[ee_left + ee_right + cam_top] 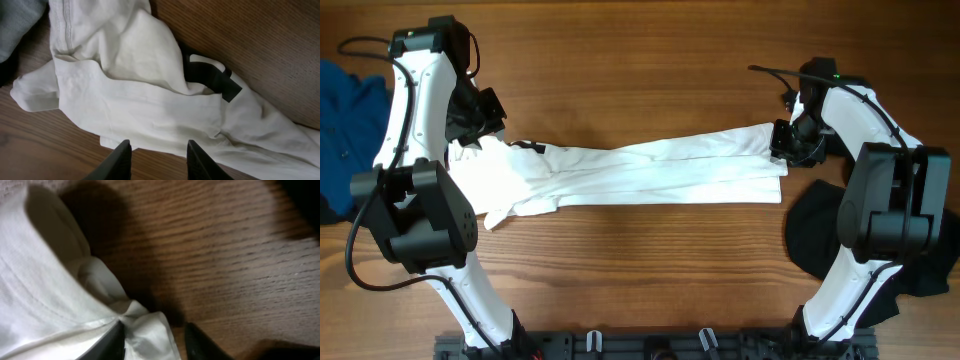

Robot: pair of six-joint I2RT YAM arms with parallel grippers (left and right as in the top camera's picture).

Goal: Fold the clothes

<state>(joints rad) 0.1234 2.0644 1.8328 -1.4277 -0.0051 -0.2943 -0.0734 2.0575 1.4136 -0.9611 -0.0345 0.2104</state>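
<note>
Apparently shirt (50,305) corner between right fingers (114,342)

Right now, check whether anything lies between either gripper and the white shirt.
Nothing visible does. The left gripper hangs open right over the shirt, and the right gripper is open with the shirt's far corner between its fingers. The blue cloth and the black cloth lie off to the sides.

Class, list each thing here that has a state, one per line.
Shirt: lying flat, drawn into a long bunched strip.
Left gripper: open, over the shirt's edge.
Right gripper: open around a shirt corner.
Blue cloth: crumpled.
Black cloth: heaped.
</note>
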